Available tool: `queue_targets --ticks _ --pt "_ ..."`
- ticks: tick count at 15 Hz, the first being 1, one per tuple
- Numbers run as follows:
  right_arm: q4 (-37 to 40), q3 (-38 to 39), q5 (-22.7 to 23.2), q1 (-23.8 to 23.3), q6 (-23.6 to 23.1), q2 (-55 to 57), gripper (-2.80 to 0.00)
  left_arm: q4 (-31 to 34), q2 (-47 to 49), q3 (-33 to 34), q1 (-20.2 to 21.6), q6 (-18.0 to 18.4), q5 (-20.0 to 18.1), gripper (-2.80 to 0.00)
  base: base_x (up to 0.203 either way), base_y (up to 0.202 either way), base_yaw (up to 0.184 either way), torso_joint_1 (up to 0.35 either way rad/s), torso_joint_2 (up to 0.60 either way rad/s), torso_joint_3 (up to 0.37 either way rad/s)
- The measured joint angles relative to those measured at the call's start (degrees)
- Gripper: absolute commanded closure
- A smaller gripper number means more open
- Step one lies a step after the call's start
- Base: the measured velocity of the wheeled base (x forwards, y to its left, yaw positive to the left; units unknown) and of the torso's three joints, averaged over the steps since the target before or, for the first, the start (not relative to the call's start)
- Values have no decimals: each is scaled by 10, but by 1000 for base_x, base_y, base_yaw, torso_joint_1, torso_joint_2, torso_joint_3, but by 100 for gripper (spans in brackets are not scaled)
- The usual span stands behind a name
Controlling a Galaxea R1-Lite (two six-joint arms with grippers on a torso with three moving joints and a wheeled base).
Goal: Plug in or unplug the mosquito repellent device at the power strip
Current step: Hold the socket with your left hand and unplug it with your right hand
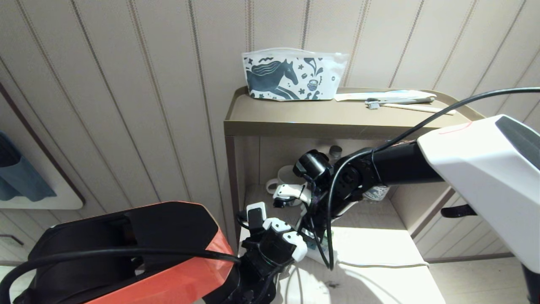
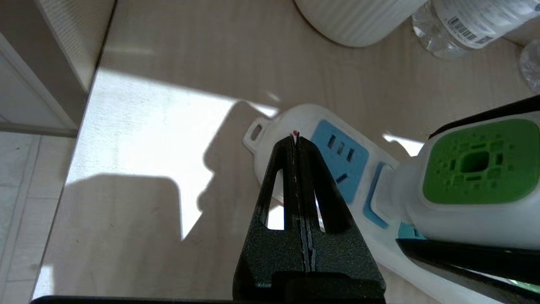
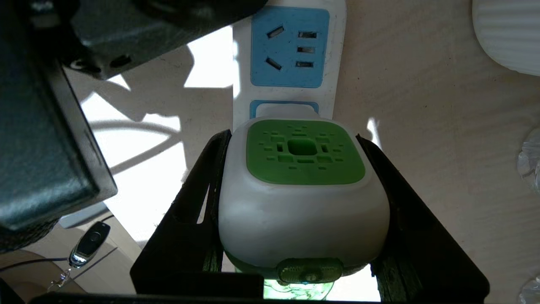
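The right claw (image 3: 301,211) is clamped on the device (image 3: 301,198), one black finger pressed to each white side, the green vented top facing the wrist camera and the green bottle just showing beneath the body. The side grip keeps the prongs square to the socket, which suits either a straight push in or a straight pull out. The device sits against the strip (image 3: 291,55) at the second socket; the prongs are hidden, so I cannot tell whether they are fully seated. The neighbouring blue socket (image 3: 290,46) is bare.

The left claw (image 2: 296,139) is pinched flat, holding nothing, its tips resting on or just above the strip's (image 2: 287,122) end near the hanging tab. I judge it is there to pin the strip down so it does not lift or slide while the right arm works the plug.

Outward, the strip lies on a pale wooden shelf (image 2: 202,55) inside an open cabinet, half in sun. A ribbed white mug (image 2: 358,21) and a clear water bottle (image 2: 464,21) stand behind it, well apart from the claws. On the cabinet top (image 1: 316,114) are a horse-print pouch (image 1: 291,76) and a toothbrush (image 1: 405,104).
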Motion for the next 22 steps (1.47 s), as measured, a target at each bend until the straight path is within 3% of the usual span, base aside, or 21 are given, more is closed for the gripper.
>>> queue_targets --ticks 14,22 --pt "1 -7 0 0 0 0 0 3 10 -1 -28 5 -2 0 0 0 0 0 0 0" --pt "0 -7 -1 -1 -1 -2 0 50 17 -25 -28 5 -2 0 0 0 0 0 0 0"
